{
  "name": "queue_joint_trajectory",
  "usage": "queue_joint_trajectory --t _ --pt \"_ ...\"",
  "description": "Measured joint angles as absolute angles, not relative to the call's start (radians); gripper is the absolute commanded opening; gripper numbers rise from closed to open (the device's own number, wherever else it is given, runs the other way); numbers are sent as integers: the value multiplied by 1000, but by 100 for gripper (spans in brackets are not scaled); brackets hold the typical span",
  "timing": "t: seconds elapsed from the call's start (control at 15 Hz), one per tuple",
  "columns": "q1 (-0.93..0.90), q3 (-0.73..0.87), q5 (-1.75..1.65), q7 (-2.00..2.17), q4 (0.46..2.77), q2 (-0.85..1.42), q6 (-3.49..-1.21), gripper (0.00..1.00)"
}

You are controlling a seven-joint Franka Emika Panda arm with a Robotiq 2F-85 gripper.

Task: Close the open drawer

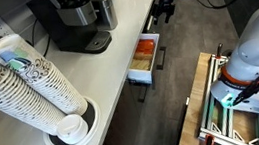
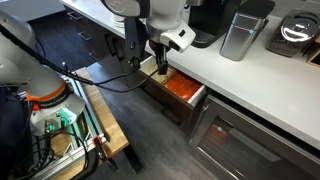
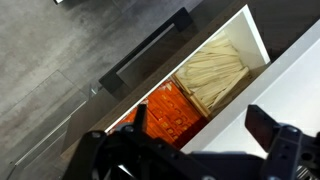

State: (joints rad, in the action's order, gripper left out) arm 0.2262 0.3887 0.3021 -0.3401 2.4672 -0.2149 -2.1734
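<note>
Jaws: spread wide, nothing held between them. In the wrist view the gripper (image 3: 200,125) shows two dark fingers (image 3: 262,122) standing well apart, with the drawer's contents visible through the gap.

Directly beneath the jaws: the drawer (image 3: 256,35), pulled out and open. Its white side wall and inner compartments face up at the camera. Under the gap lie orange-red packets (image 3: 168,115). Just beyond them, in the adjoining compartment, is a bundle of pale tan sticks (image 3: 212,75). Whether either finger touches the drawer cannot be told.

To one side of the jaws: the drawer's dark front with its dark bar handle (image 3: 148,52), clear of both fingers. To the opposite side: the white countertop (image 3: 295,60), under whose edge the drawer projects.

In both exterior views the gripper (image 2: 160,68) hangs low over one end of the drawer (image 2: 196,101), close against the counter's edge.

Farther out, on the counter: a black coffee machine (image 1: 78,24). Well away from the jaws, tilted stacks of paper cups (image 1: 30,85) stand on a dark round tray (image 1: 91,116). A steel canister (image 2: 240,35) stands at the rear of the counter.
</note>
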Motion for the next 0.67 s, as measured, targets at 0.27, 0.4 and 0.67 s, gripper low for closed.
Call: queue_joint_trajectory --t 0.27,0.4,0.67 --pt "227 395 342 -360 2466 -211 -2197 100" --pt "231 420 422 -412 2465 -194 -2208 100" --pt "265 491 611 -566 2463 -120 -2207 100"
